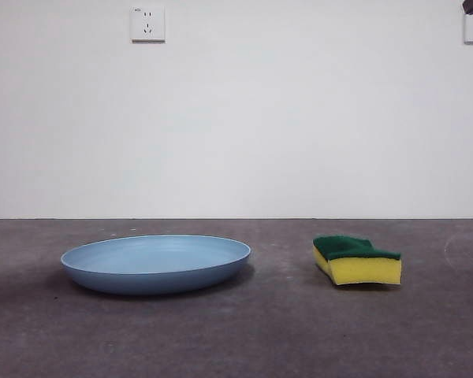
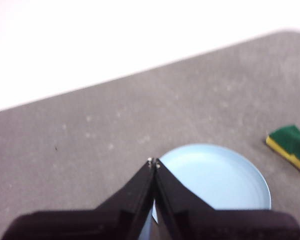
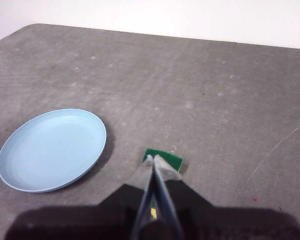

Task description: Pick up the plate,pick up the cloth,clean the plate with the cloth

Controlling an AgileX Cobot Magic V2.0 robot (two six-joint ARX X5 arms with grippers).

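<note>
While plate [image 1: 156, 264] and sponge [image 1: 357, 260] lie apart, hands seemingly hover closed.

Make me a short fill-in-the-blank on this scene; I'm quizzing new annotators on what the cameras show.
1. The light blue plate rests on the grey ____.
2. The sponge has a yellow body under a dark ____ scouring layer.
3. Plate and sponge lie ____, not touching.
4. The left gripper and right gripper both have their jaws ____.

Missing words: table; green; apart; shut

Both arms are raised off the table. The left gripper [image 2: 153, 162] has its black jaws pressed together at the tips; the right gripper [image 3: 153, 159] likewise appears closed, though its tips are blurred.
</note>
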